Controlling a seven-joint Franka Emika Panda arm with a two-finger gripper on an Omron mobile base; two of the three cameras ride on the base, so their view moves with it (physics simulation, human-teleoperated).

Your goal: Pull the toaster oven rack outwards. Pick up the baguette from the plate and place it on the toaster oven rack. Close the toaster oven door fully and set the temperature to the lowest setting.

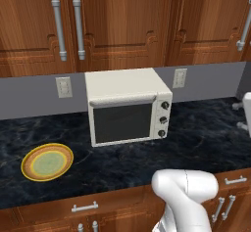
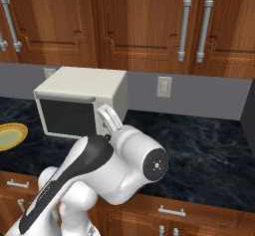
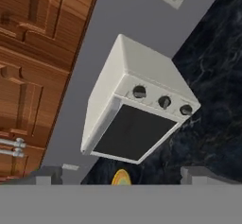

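We face a dark marbled kitchen counter under brown wooden cabinets, with a grey wall strip between them. In the hand view our gripper shows as two dark finger tips at the bottom edge, standing wide apart with nothing between them and touching nothing. That view is rolled, so the room lies on its side.

Ahead of the open jaws, well apart from them, sits the toaster oven, cream-white and boxy. The toaster oven door is shut, its dark glass pane hiding the inside, so we cannot make out any rack behind it. A pale bar handle runs along the door's upper edge. Three round knobs line the oven's right side in the left base view; in the right base view our white arm covers them.

The plate, yellow-rimmed with an orange ring and a pale green centre, lies on the counter at about eight o'clock from the oven in the left base view. Its face looks bare. In the right base view it is cut off by the left edge, and in the hand view just a sliver peeks up between the tips. Wall outlets flank the oven.
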